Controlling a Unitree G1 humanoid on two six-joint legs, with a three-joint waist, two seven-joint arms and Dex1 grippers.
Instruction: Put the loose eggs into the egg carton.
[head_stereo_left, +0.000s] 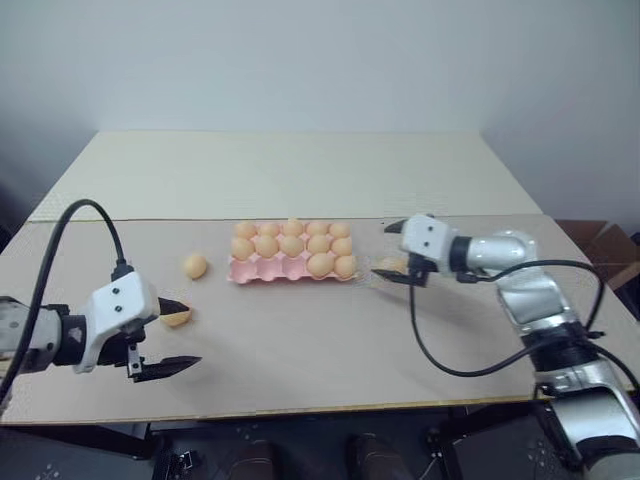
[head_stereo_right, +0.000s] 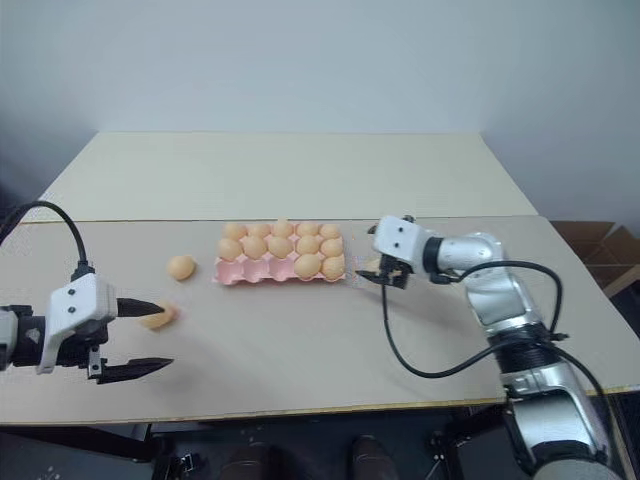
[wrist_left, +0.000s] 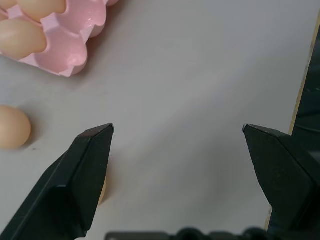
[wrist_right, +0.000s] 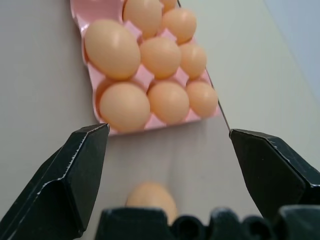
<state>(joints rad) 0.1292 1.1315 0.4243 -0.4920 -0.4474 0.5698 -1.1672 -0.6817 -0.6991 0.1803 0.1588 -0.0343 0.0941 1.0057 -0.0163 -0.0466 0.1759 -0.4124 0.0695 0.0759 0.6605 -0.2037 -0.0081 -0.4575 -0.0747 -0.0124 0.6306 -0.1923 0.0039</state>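
The pink egg carton (head_stereo_left: 262, 270) lies mid-table with eggs in its back rows and at the right end of its front row; its front-left cups show bare pink. One loose egg (head_stereo_left: 195, 265) rests left of the carton. A second egg (head_stereo_left: 176, 317) lies beside the upper finger of my left gripper (head_stereo_left: 180, 337), which stands open and empty. A third egg (head_stereo_left: 390, 266) lies on the table just right of the carton, low between the fingers of my open right gripper (head_stereo_left: 390, 252). In the right wrist view this egg (wrist_right: 150, 197) sits near the palm, untouched, with the carton (wrist_right: 82, 10) ahead.
A seam (head_stereo_left: 150, 220) runs across the table behind the carton. The table's front edge (head_stereo_left: 300, 408) is near both arms. A cardboard box (head_stereo_left: 600, 245) stands off the table's right side. Black cables loop from both wrists.
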